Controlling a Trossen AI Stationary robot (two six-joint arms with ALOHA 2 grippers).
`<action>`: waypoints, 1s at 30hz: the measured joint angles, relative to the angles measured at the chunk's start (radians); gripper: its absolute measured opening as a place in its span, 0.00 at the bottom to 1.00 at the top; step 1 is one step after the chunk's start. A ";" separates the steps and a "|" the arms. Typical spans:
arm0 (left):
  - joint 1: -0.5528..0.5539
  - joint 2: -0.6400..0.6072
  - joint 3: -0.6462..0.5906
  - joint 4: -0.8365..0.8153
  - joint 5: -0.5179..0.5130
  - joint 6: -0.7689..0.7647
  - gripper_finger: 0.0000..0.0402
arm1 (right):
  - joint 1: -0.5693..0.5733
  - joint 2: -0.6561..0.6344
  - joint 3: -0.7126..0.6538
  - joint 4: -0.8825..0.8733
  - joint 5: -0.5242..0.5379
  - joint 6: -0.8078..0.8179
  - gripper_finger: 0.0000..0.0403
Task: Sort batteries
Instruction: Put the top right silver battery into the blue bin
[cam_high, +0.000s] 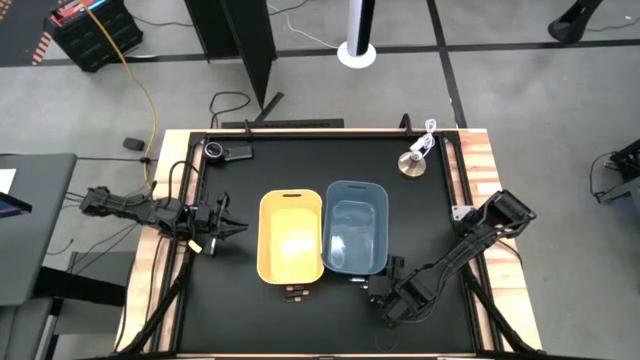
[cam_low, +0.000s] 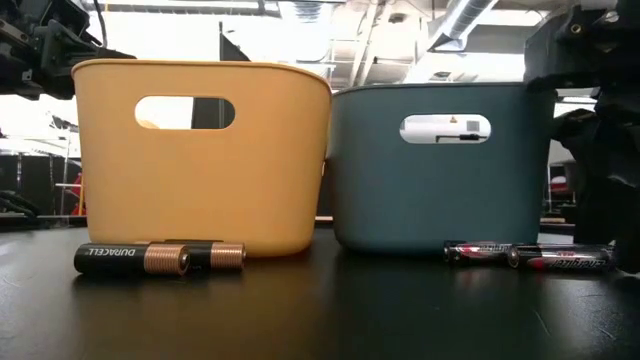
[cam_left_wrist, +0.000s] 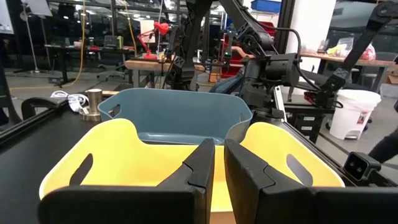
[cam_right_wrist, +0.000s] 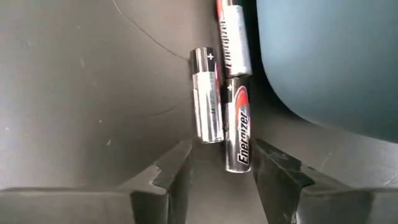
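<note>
Batteries lie in two small groups on the black table, none of them inside a bin. Three copper-and-black Duracell cells rest side by side just in front of the yellow bin; in the high view they show as small dark sticks near that bin's front edge. Three silver-and-black Energizer cells lie close together beside the blue bin, two of them side by side and touching, the third lined up beyond them next to the bin's curved wall. Two bins stand side by side at the table's centre, yellow on the left and blue on the right. The right gripper hovers low over the Energizer group, its fingers parted with the nearest cells just ahead of the gap, gripping nothing. The left gripper waits at the table's left side, pointed at the yellow bin, its fingers nearly together with only a narrow slit between them and nothing held. A round metal disc with a white cord sits near the far right corner, and a black round-lensed gadget near the far left
</note>
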 joint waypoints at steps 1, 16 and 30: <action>0.000 0.000 0.000 0.000 0.000 0.000 0.08 | 0.000 0.000 0.000 0.000 -0.002 0.000 0.42; 0.000 0.000 0.000 0.000 0.000 0.000 0.08 | -0.001 0.000 0.000 -0.013 -0.025 0.010 0.29; 0.000 0.000 0.000 0.000 0.000 0.000 0.08 | -0.013 0.000 0.000 -0.017 -0.026 0.050 0.22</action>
